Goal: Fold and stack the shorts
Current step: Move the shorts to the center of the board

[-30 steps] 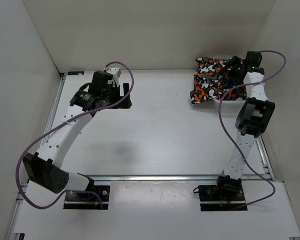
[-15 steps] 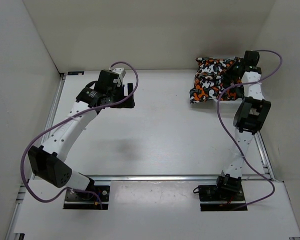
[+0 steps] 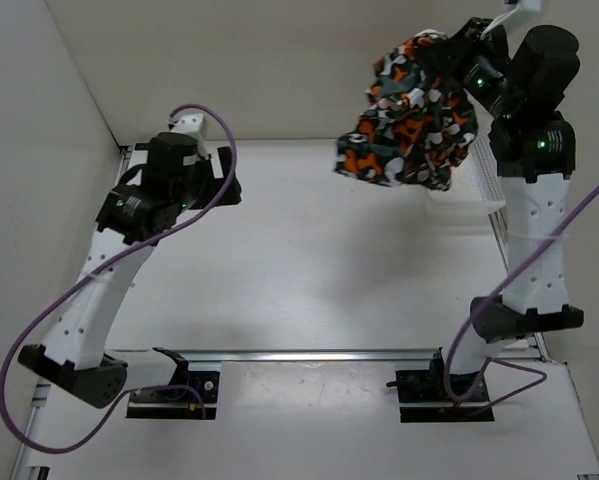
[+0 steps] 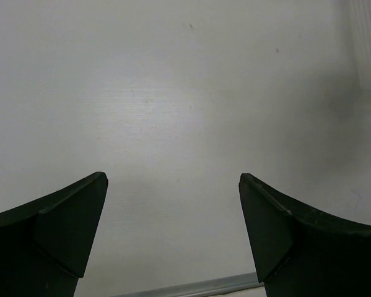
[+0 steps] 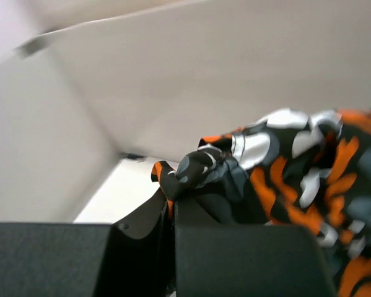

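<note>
- The shorts [image 3: 407, 118] are in the upper right of the overhead view. They are lifted off the tabletop [image 3: 309, 270] and hang in a crumpled bunch (orange, black, grey and white blotches).
- The right end effector [image 3: 457, 52] holds them by their upper edge near the top right corner. The cloth droops down and to the left from that grip.
- In the right wrist view the same end effector [image 5: 173, 201] sits at lower centre with its jaws pressed together. A fold of the shorts [image 5: 278, 167] is pinched between them, and the rest of the cloth fills the right side of that frame.
- The right arm stands tall along the right edge of the overhead view, with its upper links reaching the top right corner.
- A white mesh basket [image 3: 474, 190] sits at the right of the tabletop beside that arm. The lower edge of the hanging cloth overlaps it in the picture, and contact cannot be judged.
- The left end effector [image 3: 222, 188] is in the upper left of the overhead view, well apart from the shorts.
- In the left wrist view its two dark fingers [image 4: 74, 223] stand wide apart at the bottom corners, and only white tabletop shows between them.
- A purple cable [image 3: 41, 325] loops along the left arm at the lower left.
</note>
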